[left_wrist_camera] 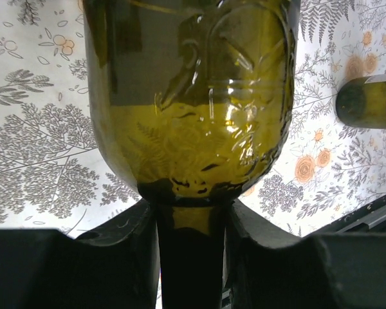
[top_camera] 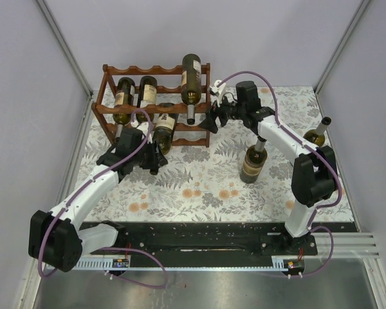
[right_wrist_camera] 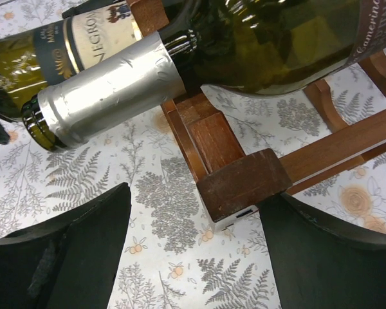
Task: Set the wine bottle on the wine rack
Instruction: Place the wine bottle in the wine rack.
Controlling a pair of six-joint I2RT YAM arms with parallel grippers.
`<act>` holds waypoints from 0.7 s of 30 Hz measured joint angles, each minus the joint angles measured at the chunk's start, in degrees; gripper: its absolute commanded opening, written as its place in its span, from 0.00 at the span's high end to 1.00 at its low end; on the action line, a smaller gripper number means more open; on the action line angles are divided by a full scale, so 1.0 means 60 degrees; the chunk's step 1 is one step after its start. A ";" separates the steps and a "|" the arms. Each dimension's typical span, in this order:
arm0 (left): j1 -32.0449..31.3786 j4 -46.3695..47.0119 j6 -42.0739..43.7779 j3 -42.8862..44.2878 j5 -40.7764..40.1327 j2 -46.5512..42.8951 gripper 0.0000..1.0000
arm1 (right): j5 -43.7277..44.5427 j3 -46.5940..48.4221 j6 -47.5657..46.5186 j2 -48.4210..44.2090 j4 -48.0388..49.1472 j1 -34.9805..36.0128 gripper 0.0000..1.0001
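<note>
Two fingers of my left gripper point(left_wrist_camera: 190, 215) are squeezed tight on the thin neck of the bottle point(left_wrist_camera: 186, 96). This bottle lies low at the front of the rack point(top_camera: 156, 69). Its fat end points in toward the rails and its neck sticks out toward me. I cannot tell if it rests on the rails.

My right gripper point(right_wrist_camera: 196, 196) is spread wide and holds nothing. It sits by the rack's right end, well above the table point(top_camera: 199, 187). An upper front corner of the rack shows between its fingers.

Just above it is the silver-neck bottle point(top_camera: 192, 77). That one lies on the top rails at the right. The top-left bottles point(top_camera: 123, 96) lie side by side, two of them. The standing bottles point(top_camera: 253, 164), two again, are upright on the table near my right arm.
</note>
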 measured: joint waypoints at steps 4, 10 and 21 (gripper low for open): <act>0.0000 0.0433 -0.0361 -0.0364 0.0084 0.0069 1.00 | -0.0004 -0.0076 0.0000 -0.0117 -0.0164 0.0240 0.13; 0.0000 0.0721 -0.0488 -0.0506 0.0069 0.0069 1.00 | 0.0015 -0.0076 0.0004 -0.0127 -0.0215 0.0331 0.11; 0.0000 0.1228 -0.0178 -0.0506 -0.0342 0.0073 1.00 | 0.0448 -0.0419 -0.0051 -0.0350 0.0055 0.0477 0.08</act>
